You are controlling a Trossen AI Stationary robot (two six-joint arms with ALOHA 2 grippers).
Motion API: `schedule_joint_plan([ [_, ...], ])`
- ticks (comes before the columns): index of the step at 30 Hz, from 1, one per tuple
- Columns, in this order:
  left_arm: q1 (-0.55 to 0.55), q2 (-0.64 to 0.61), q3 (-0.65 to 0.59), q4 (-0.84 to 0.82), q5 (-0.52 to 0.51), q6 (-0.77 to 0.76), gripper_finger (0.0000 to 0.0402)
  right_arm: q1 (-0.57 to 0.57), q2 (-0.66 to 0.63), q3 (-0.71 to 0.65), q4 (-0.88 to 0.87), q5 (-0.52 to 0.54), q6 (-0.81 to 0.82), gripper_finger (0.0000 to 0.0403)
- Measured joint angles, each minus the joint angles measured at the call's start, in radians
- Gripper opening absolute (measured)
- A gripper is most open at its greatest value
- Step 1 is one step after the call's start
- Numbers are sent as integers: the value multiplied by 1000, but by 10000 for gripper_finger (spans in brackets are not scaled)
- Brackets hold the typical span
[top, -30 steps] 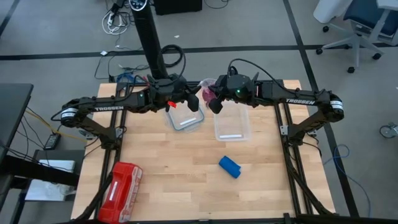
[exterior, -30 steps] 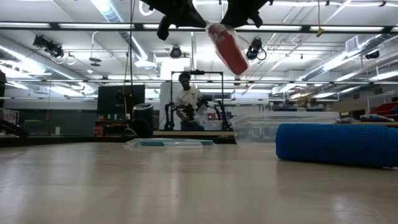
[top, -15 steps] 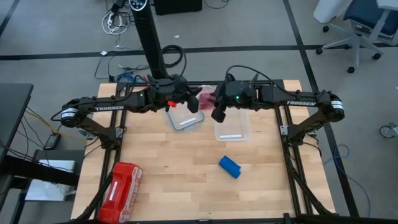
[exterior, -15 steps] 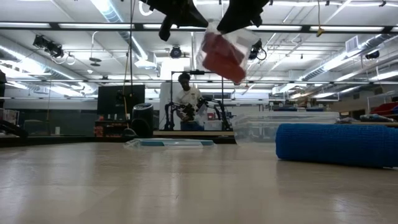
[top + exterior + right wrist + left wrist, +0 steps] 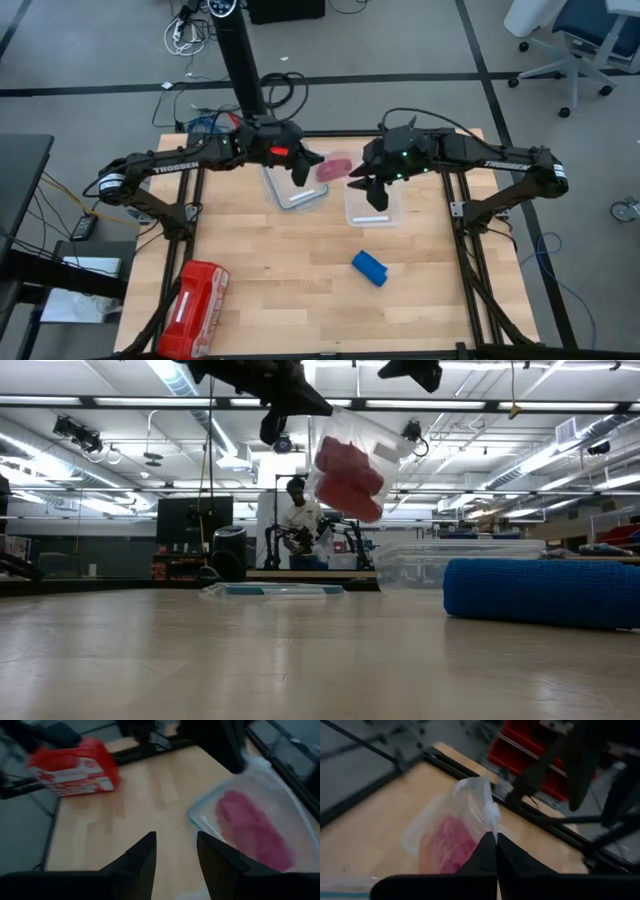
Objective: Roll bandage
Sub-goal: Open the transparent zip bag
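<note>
Released from the right gripper (image 5: 361, 187), whose jaws a second ago pinched it together with the left, the clear bag of pink-red rolls (image 5: 333, 167) now hangs from the left gripper (image 5: 312, 160) alone; the right arm has swung away and its jaws stand parted and empty over the clear open container (image 5: 374, 207). The left jaws are clenched on the bag's top edge, as the left wrist view shows, with the plastic gathered right at the fingertips (image 5: 492, 851) and the pink mass slung just beyond them. Well below the left jaws, on the table (image 5: 270, 270), lies the container's lid (image 5: 296, 190). Well out from both jaws, toward the near edge, the bandage (image 5: 369, 268) sits as a stubby blue cylinder, touched by neither arm. It looks already wound, so I judge the rolling itself done and the arms busy with the other supplies; whether anything remains for the blue roll, such as putting it away, I cannot tell. Farthest off, at the near left corner, lies the red first-aid kit (image 5: 190, 307); it carries white lettering, too blurred to read. "TROSSEN" is printed in white on both forearms.
</note>
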Motion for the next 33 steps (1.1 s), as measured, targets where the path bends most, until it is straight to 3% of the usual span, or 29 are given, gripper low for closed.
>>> schedule_joint_plan([
  [4, 12, 0, 0, -10, 72, 1, 0, -11, 5, 0, 0, 0, -57, 140],
  [18, -12, 0, 0, -10, 130, 15, 0, -40, 42, 0, 179, 14, -210, 140],
  [25, -25, 0, 0, 16, 195, 79, 0, -82, 73, 1, 190, -112, -214, 140],
  [33, -25, 0, 0, 10, 223, 79, 0, -80, 74, 0, 190, -126, -243, 140],
])
